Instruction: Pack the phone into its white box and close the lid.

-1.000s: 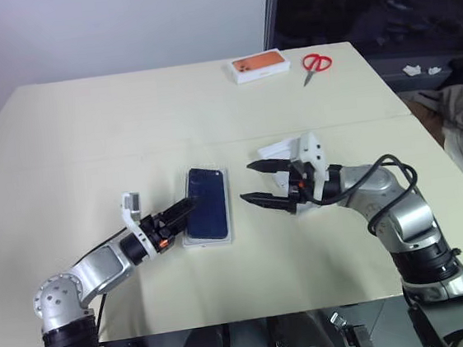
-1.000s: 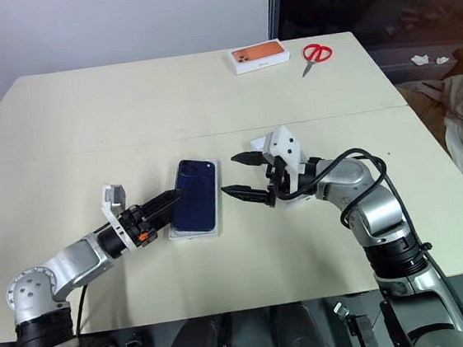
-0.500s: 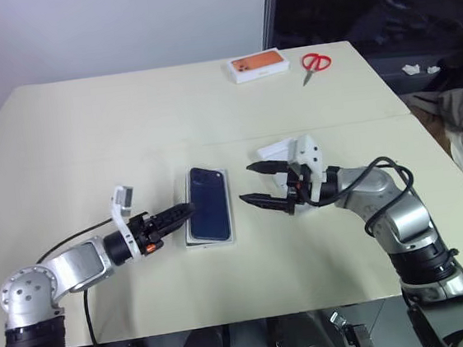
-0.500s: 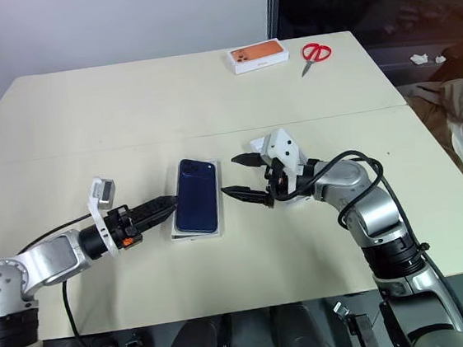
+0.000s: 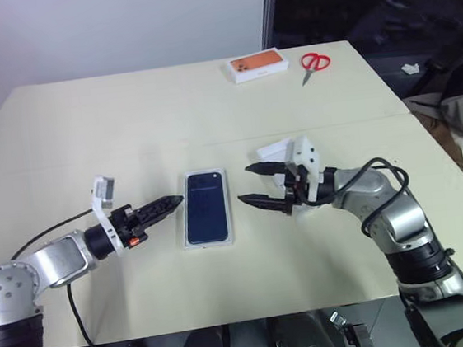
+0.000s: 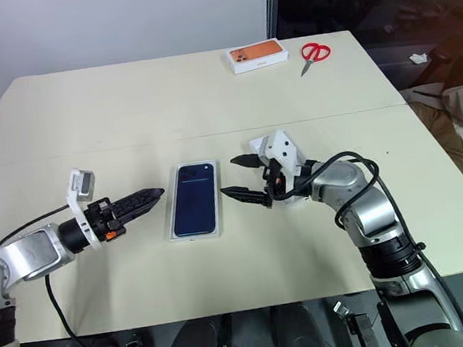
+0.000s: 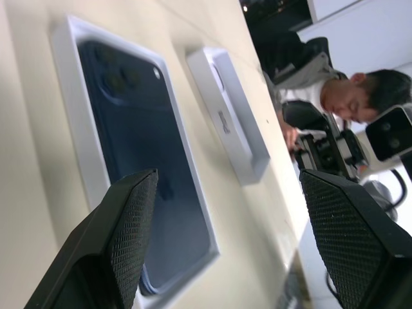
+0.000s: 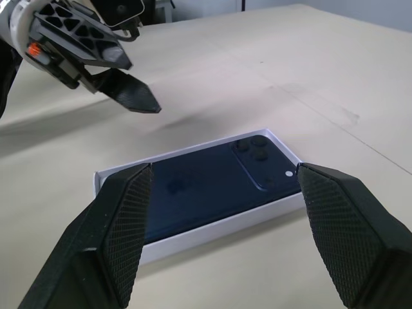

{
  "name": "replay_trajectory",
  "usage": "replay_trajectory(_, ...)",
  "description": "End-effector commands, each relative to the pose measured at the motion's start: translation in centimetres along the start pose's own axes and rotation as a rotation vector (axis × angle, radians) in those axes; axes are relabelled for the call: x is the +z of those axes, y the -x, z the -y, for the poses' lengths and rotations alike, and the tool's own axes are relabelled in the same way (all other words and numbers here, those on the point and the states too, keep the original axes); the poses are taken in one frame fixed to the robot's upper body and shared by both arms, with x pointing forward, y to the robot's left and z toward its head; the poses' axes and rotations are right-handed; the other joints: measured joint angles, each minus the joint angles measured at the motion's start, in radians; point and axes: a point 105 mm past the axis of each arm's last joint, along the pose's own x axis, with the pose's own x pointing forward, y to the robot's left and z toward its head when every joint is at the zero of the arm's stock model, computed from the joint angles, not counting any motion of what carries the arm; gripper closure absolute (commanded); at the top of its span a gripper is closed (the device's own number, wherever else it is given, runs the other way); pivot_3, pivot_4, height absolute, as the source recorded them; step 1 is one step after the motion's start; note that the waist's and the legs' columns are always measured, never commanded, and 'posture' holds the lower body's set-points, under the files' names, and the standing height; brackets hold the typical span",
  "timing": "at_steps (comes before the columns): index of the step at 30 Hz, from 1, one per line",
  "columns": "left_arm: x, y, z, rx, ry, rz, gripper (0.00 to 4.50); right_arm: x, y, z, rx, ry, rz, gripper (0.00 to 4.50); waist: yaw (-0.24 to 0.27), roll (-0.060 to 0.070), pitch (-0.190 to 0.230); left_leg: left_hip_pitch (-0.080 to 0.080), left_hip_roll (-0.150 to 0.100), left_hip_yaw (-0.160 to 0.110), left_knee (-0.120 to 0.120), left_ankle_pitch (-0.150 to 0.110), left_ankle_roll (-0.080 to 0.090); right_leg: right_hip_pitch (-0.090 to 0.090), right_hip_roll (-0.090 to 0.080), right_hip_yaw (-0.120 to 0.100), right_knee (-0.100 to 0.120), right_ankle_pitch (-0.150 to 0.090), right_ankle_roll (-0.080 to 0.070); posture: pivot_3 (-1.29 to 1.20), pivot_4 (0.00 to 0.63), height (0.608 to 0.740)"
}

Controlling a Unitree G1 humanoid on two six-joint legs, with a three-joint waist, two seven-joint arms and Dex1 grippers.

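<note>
A: Where is the phone sitting?

B: It is lying back-up inside the box, mid-table, its camera cluster at the far end.

A: And the lid?

B: Something white is lying behind the right gripper, largely hidden; the left wrist view is showing a white tray-like piece beside the box. I cannot tell whether it is the lid.

A: The grippers?

B: The left gripper is hovering just left of the box, fingers spread, gripping nothing. The right one is hanging just right of it, fingers wide too, empty.

A: Anything else?

B: An orange box and scissors are resting at the far edge.
</note>
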Motion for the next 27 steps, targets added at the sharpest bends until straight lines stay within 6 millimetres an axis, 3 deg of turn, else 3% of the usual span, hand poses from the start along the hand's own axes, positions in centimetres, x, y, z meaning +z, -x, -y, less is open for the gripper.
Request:
replay_trajectory(1,1.6,0.3,0.7,-0.014,-0.078,0.044,0.8,1.5,-0.4,0.2,-0.014,0.018,0.057,0.75,0.0,0.0,0.0,0.0,0.0,0.0,0.0,0.0,0.0,0.0,0.0,0.0,0.0,0.0,0.0,0.0,0.15,0.74)
replay_trajectory(8,1.9,-0.6,0.6,-0.033,-0.114,0.054,0.8,1.3,-2.4,0.5,-0.114,-0.014,0.093,0.75,-0.001,0.0,0.0,0.0,0.0,0.0,0.0,0.0,0.0,0.0,0.0,0.0,0.0,0.0,0.0,0.0,0.15,0.74)
replay_trajectory(10,2.0,-0.8,0.4,-0.027,-0.149,0.051,0.8,0.3,-2.5,1.3,-0.167,0.035,-0.01,0.75,-0.001,0.0,0.0,0.0,0.0,0.0,-0.001,0.0,0.0,0.0,0.0,0.0,0.0,0.0,0.0,0.0,0.15,0.74)
replay_trajectory(12,1.9,-1.0,0.5,-0.026,-0.241,0.025,0.8,-0.4,-2.1,2.3,-0.226,0.086,-0.125,0.75,-0.001,0.001,0.001,0.0,0.0,0.0,0.0,0.0,0.0,-0.001,0.0,0.0,0.0,0.0,0.0,0.0,0.15,0.74)
replay_trajectory(15,2.3,-1.1,0.8,-0.047,-0.431,0.027,0.8,0.6,-1.6,3.4,-0.285,0.019,-0.16,0.75,0.0,0.001,0.001,-0.001,0.0,0.0,-0.001,0.001,-0.002,-0.002,0.0,0.0,0.0,0.0,0.0,0.0,0.15,0.74)
replay_trajectory(19,2.9,-0.8,0.9,-0.092,-0.725,0.033,0.8,0.4,-0.1,4.1,-0.348,0.025,-0.29,0.75,0.0,0.002,0.001,-0.005,0.0,0.0,-0.002,0.002,-0.003,-0.006,0.0,0.0,-0.001,0.0,-0.001,0.0,0.15,0.74)
replay_trajectory(25,2.2,0.4,1.8,-0.242,-0.869,-0.088,0.8,-0.6,1.8,2.4,-0.388,0.029,-0.518,0.75,-0.002,0.002,0.001,-0.014,0.0,0.0,-0.002,0.002,-0.003,-0.013,-0.001,0.0,-0.004,0.0,0.0,0.0,0.15,0.74)
replay_trajectory(27,2.1,0.6,2.1,-0.276,-0.911,-0.087,0.8,-0.7,2.3,2.8,-0.457,-0.01,-0.547,0.75,-0.002,0.002,0.001,-0.014,0.0,0.001,-0.002,0.001,-0.002,-0.013,-0.002,0.0,-0.005,0.0,0.0,0.0,0.15,0.74)
